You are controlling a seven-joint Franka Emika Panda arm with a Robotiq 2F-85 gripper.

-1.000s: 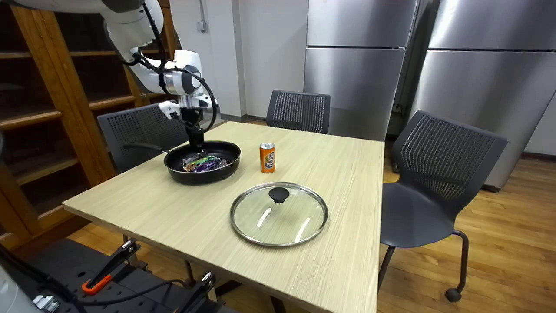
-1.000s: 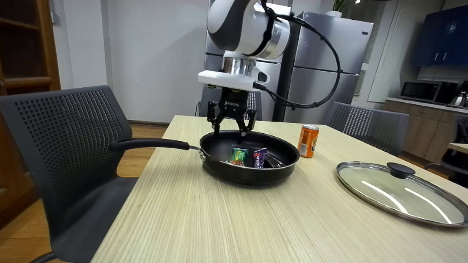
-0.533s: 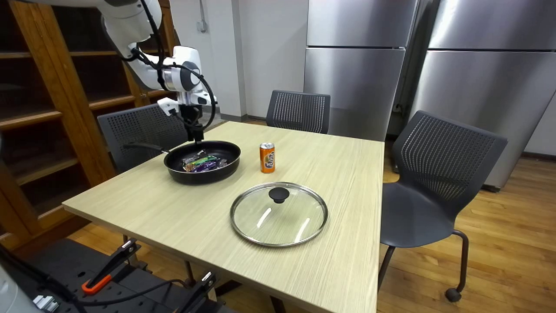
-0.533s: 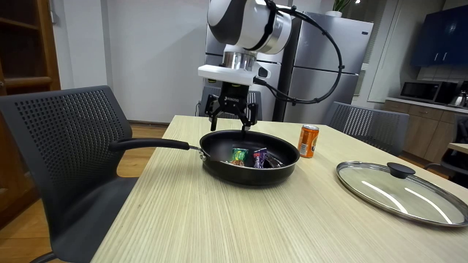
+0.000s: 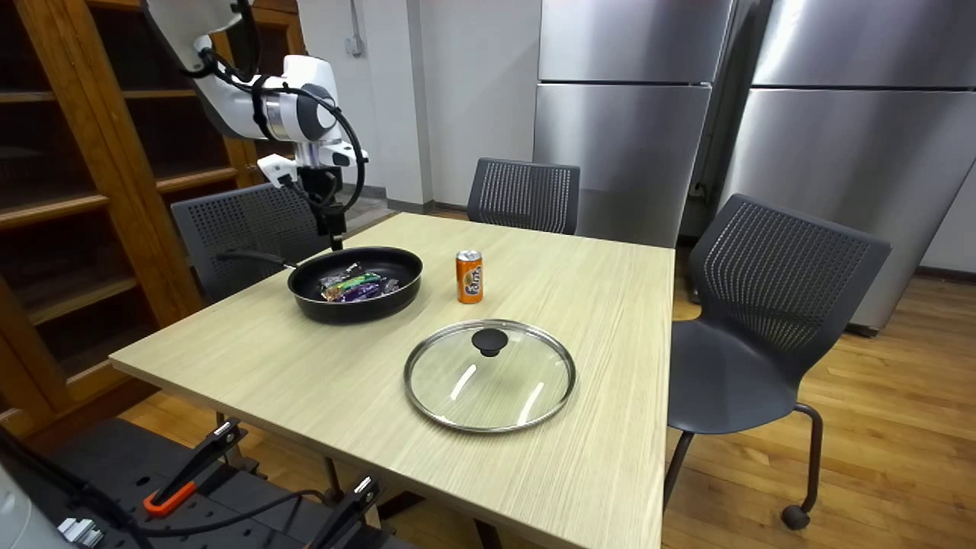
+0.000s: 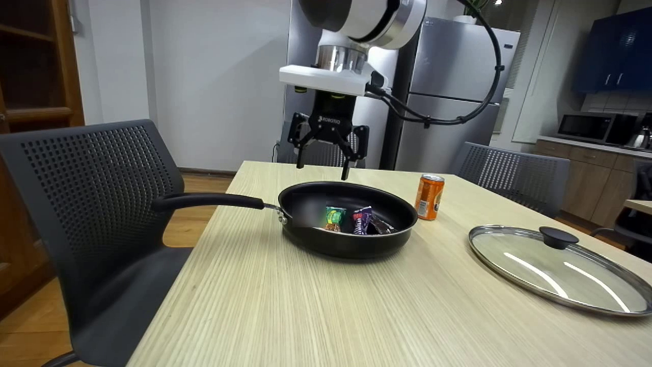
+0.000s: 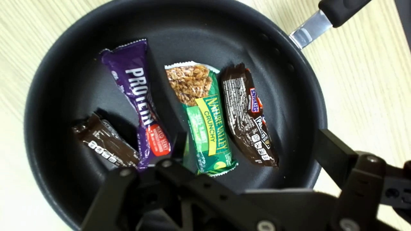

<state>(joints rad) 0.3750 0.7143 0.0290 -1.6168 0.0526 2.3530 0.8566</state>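
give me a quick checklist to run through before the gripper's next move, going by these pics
1. Gripper open and holding nothing: ok, jaws apart.
2. Fingertips clear of the pan: ok, a gap shows above its rim in an exterior view.
3. Wrapped bars inside the pan: ok, all four visible lie in it.
4. Lid off the pan: ok, lying apart on the table.
5. Handle within the table edge: not ok, it seems to overhang.
6. Can full: cannot tell, though it stands upright.
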